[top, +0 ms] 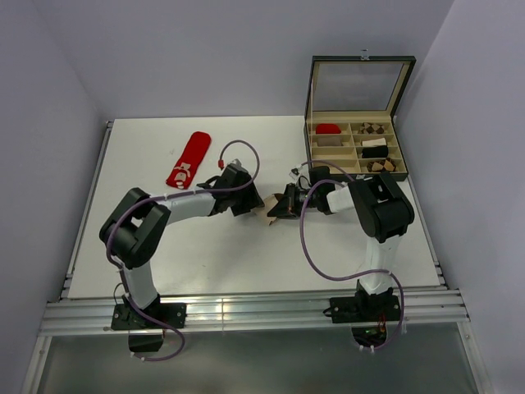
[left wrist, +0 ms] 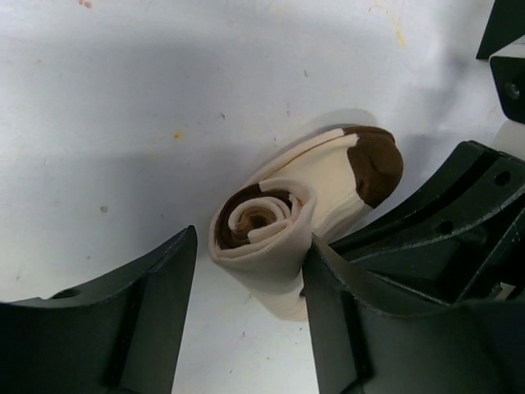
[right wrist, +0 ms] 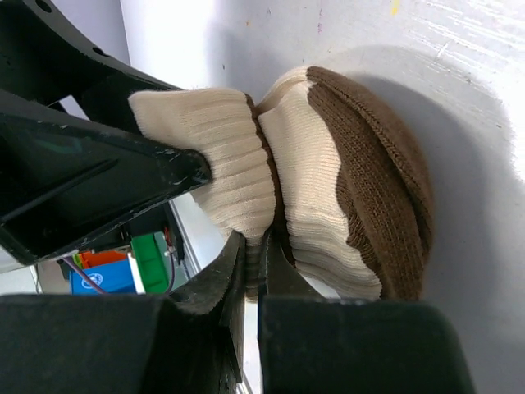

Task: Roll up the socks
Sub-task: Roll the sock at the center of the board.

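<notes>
The cream sock (left wrist: 283, 217) with brown toe and heel lies rolled into a spiral at mid-table, small in the top view (top: 264, 216). My left gripper (left wrist: 250, 283) is open and straddles the roll. One of its fingers (left wrist: 344, 320) touches the roll's side and the other (left wrist: 123, 320) stands clear of it. My right gripper (right wrist: 261, 267) is shut on a fold of the cream sock (right wrist: 328, 164), facing the left gripper (top: 248, 201) from the right (top: 285, 203). The red sock (top: 189, 159) lies flat at the back left, untouched.
An open compartment box (top: 357, 139) with its lid up stands at the back right, holding rolled bundles and a red item (top: 328, 129). Purple cables loop over both arms. Walls close in the table on the left, back and right.
</notes>
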Motion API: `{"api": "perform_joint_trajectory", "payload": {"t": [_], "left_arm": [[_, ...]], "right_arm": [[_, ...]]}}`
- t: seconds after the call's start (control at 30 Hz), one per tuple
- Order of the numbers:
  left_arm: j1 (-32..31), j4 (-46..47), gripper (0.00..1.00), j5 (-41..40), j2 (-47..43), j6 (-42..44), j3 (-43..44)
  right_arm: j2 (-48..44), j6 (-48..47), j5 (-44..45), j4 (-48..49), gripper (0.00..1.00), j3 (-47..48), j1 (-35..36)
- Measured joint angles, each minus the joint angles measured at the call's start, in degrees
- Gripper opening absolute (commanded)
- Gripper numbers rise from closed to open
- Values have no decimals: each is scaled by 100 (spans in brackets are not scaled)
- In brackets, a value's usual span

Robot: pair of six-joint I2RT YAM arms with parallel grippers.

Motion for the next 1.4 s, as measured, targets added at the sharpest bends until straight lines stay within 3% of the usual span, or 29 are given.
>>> {"api": "perform_joint_trajectory", "payload": {"t": [0.13,0.23,0.3,0.47,0.57,0.77,0.93,1.13,1.4], "left_arm": [[-11,33,48,15,203,-9,146],[-13,61,34,52,308,-74,223],[-13,50,27,61,321,-103,258],[-50,-2,25,107,339,-125,293],[-79,-83,25,118,345,-98,345],[-109,-295,25,81,382,68,496],[-146,-479,25,-7,396,225,612],[-157,-542,25,-11,417,319,669],[-160,-546,25,-7,417,363,671]], "right_arm": [[2,0,7,-7,0,7,-2],[-7,-4,24,-17,1,7,-9],[-57,-28,83,-55,12,0,-9],[-551,-264,614,-345,43,-179,57],[-1049,-562,1259,-756,50,-315,186],[-2277,-1300,3047,-1567,53,-382,787],[-2957,-1989,4448,-1652,53,-380,1777],[-2944,-2520,5414,-1620,54,-385,2494],[-2358,-2905,6063,-1307,53,-385,2933]]}}
